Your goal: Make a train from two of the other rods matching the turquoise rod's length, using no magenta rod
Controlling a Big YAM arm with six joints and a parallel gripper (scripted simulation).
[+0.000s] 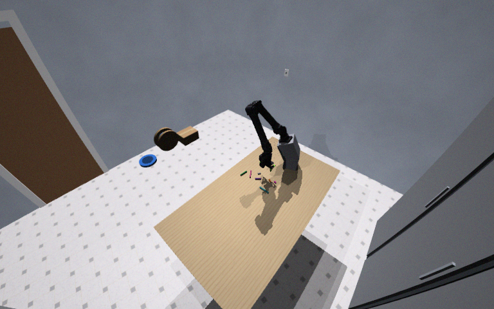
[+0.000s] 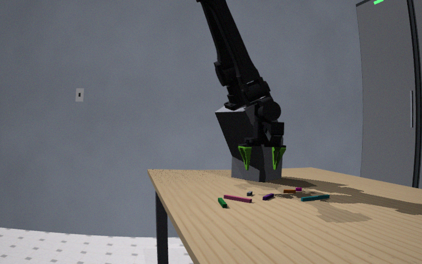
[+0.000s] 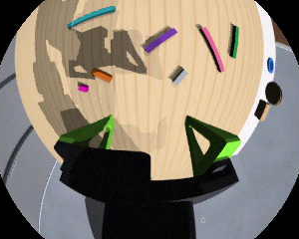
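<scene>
My gripper [image 2: 260,169] [image 3: 149,119] is open and empty, above the table near the arm's base. Seven rods lie apart. The turquoise rod [image 1: 264,190] [image 2: 315,197] [image 3: 92,16] lies at the wrist view's upper left. The orange rod [image 2: 289,191] [image 3: 102,75] and magenta rod [image 2: 298,189] [image 3: 83,88] lie near each other, below it there. The purple rod [image 1: 257,178] [image 2: 267,197] [image 3: 160,40] lies slanted in the middle. The grey rod [image 2: 249,193] [image 3: 178,76] is nearest the fingers. The pink rod [image 2: 237,198] [image 3: 211,49] and green rod [image 1: 243,173] [image 2: 222,202] [image 3: 234,41] lie at the wrist view's right.
The wooden table [image 1: 219,229] [image 2: 272,238] bears the rods and the arm's grey base block [image 1: 289,152] [image 2: 243,130]. The arm's shadow falls near the turquoise and orange rods. A blue round object [image 1: 147,160] lies off the table on the floor.
</scene>
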